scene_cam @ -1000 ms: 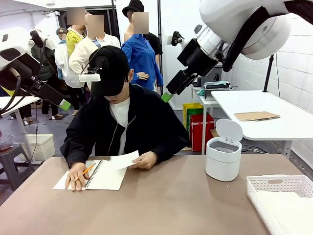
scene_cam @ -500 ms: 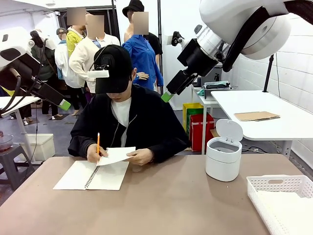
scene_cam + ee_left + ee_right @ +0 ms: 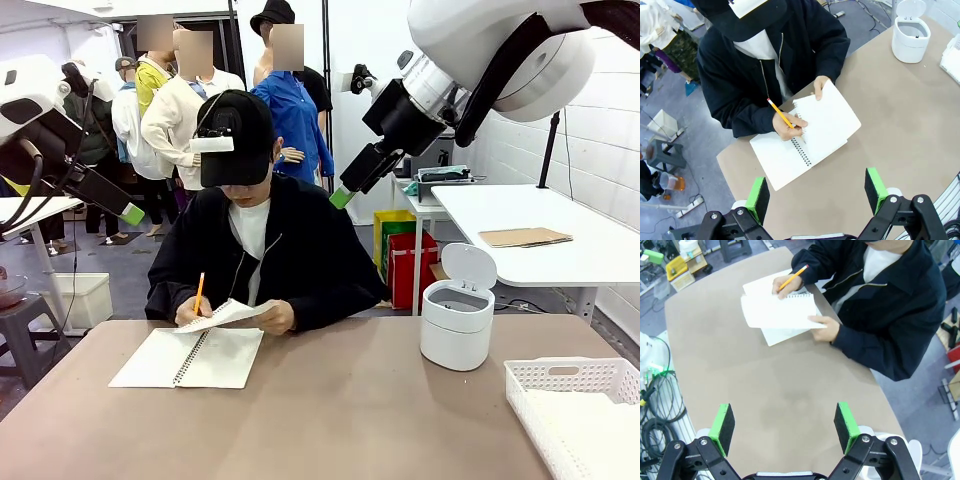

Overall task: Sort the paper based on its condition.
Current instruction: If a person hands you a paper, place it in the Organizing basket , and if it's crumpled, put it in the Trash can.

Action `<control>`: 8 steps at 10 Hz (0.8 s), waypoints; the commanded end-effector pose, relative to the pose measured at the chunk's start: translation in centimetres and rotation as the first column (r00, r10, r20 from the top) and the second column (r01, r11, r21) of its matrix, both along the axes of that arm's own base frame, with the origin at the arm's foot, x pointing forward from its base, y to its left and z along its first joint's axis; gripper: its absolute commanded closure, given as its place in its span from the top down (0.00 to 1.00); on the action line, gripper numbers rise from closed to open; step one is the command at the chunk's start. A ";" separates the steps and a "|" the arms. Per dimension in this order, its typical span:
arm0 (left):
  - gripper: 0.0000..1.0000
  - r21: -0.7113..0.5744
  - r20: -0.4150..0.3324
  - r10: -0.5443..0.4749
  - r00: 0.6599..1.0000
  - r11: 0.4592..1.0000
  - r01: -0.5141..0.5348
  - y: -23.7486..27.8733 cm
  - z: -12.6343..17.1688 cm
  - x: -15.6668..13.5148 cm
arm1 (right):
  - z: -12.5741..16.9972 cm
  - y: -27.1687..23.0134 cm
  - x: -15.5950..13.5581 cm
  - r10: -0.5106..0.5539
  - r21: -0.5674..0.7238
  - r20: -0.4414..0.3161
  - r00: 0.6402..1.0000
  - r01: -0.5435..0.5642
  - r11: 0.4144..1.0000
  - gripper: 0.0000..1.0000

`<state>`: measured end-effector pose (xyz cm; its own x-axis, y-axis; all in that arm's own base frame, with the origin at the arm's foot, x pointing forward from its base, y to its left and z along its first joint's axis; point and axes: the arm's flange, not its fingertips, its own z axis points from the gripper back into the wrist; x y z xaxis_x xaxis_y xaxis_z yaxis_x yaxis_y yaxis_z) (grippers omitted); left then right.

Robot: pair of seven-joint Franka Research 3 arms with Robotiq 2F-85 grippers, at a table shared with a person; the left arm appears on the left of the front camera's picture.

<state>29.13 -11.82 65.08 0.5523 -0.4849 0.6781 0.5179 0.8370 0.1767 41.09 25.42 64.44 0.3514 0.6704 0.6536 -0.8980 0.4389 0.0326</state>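
Both claws wide open and empty; paper held by the person at the frame's left of centre.

In the left wrist view the left claw (image 3: pixel 816 192) is seen at the bottom edge with its green pads set far apart and nothing between them. The right claw (image 3: pixel 784 425) is seen likewise at the bottom edge of the right wrist view, wide and holding nothing. In the front view both arms are raised in the upper corners, well above the table (image 3: pixel 380 420). One sheet of paper (image 3: pixel 228 313) is held up, tilted, over the open notebook (image 3: pixel 160 360). It is gripped at its right edge by the person's left hand (image 3: pixel 275 318). A pencil (image 3: pixel 198 290) is held upright at its left edge in the person's right hand (image 3: pixel 192 313). A white bin (image 3: pixel 455 335) with raised lid is located right of centre. A white basket (image 3: pixel 530 385) is located at lower right.
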 end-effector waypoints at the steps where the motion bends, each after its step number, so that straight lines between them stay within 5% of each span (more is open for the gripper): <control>1: 1.00 -0.003 0.000 0.001 1.000 1.000 -0.001 0.0 0.0 0.0 | -0.1 0.0 0.0 -0.001 0.011 -0.012 1.000 0.001 1.000 1.00; 8: 1.00 -0.003 0.000 0.001 1.000 1.000 -0.001 0.0 0.0 0.0 | -0.1 0.0 0.0 -0.001 0.011 -0.012 1.000 0.001 1.000 1.00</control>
<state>29.13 -11.82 65.08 0.5523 -0.4849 0.6781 0.5179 0.8370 0.1767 41.09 25.42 64.44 0.3514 0.6704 0.6536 -0.8980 0.4389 0.0326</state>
